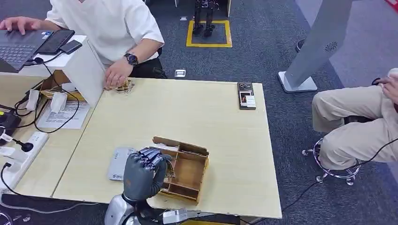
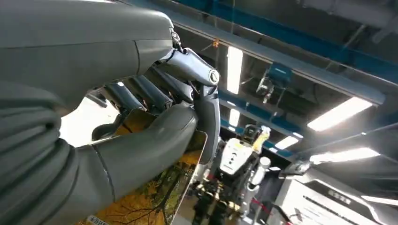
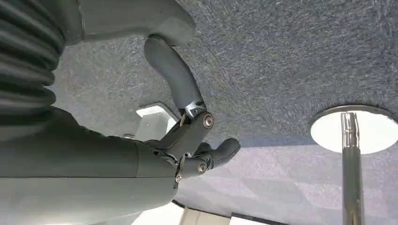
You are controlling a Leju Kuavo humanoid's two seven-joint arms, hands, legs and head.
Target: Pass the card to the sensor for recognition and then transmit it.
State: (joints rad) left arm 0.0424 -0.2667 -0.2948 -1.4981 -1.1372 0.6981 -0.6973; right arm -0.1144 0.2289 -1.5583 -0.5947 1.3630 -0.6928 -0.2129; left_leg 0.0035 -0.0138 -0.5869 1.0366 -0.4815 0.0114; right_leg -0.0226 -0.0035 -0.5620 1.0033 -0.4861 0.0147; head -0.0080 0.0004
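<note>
Wooden box (image 1: pixel 187 168) beside left hand (image 1: pixel 143 171); phone (image 1: pixel 246 95) well apart.

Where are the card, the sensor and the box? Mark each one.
Card (image 2: pixel 150 201): left wrist view, on its leaf-printed face.
Sensor (image 1: pixel 119 164): head view, middle of its pale top.
Box (image 1: pixel 190 173): head view, on its inner floor.
</note>
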